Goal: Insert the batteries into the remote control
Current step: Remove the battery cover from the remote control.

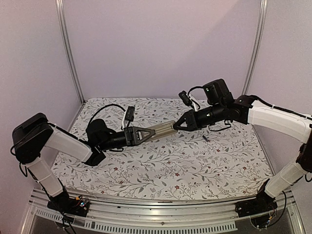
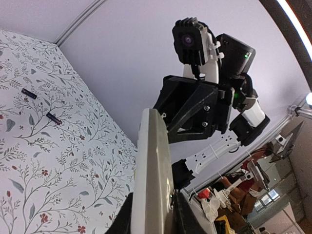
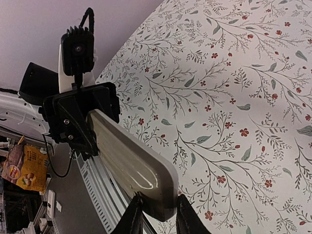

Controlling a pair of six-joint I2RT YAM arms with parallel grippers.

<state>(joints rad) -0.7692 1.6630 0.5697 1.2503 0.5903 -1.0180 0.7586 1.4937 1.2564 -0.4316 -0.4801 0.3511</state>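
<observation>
The bench (image 1: 146, 180) is the biggest thing here. A flowery cloth (image 1: 195, 161) covers it. Plain pale walls (image 1: 161, 44) stand behind it, with a metal pole (image 1: 68, 48) on each side and a metal rail (image 1: 161, 214) along the near edge.

The left arm (image 1: 68, 144) reaches in from the left side. The right arm (image 1: 273, 119) reaches in from the right side. They meet over the middle of the bench, tip to tip. A black cable (image 1: 222, 129) hangs in a loop just under the right arm.

The left gripper (image 1: 146, 134) is squeezed closed on one end of the remote control (image 1: 162, 130). The right gripper (image 1: 176, 125) is squeezed closed on the other end. So the remote control hangs in the air between them like a little bridge, up off the cloth. Each wrist view shows it going from its own fingers to the other gripper, which blocks the view past it.

The batteries (image 2: 53, 118) are the smallest things. Both lie flat on the cloth, a little apart from each other. They are well apart from the remote control and no gripper touches them. In the top view they are only a tiny dark speck on the cloth near the right arm.
</observation>
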